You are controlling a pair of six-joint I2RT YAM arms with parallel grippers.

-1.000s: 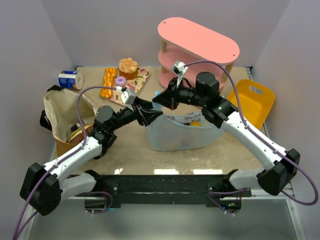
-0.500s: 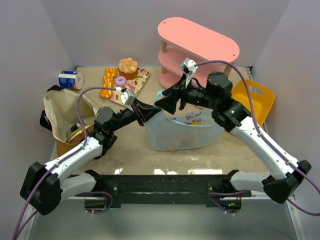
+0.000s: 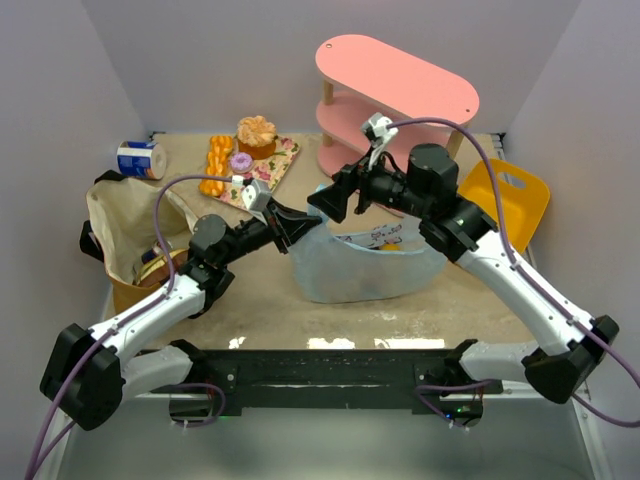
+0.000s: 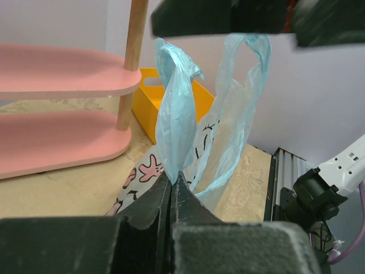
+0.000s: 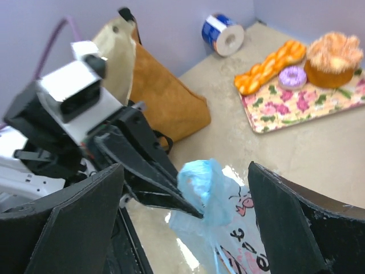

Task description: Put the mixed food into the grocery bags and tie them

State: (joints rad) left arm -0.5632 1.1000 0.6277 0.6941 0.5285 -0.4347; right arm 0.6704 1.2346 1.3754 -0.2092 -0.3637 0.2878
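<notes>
The light-blue plastic bag [image 3: 370, 265] with pink cartoon prints stands mid-table. My left gripper [image 3: 300, 228] is shut on its twisted handle [image 4: 174, 125], which rises from the pinched jaws [image 4: 173, 176]. My right gripper [image 3: 325, 203] hangs open just above, one finger on each side of the bunched handle top [image 5: 202, 182], apart from it. The left gripper's tip [image 5: 197, 214] shows below that bunch. The tan canvas tote [image 3: 125, 235] sits at the left with its mouth open. The mixed food is mostly hidden inside the bags.
A blue-and-white can [image 3: 140, 159] lies at the back left. A floral tray [image 3: 282, 158] holds braided bread, a purple doughnut and a cupcake. The pink shelf [image 3: 395, 95] stands behind the bag, and the yellow basket [image 3: 505, 205] to its right.
My right gripper has opened, let go of the handle and drawn back a little to the right. My left gripper has shut on the handle.
</notes>
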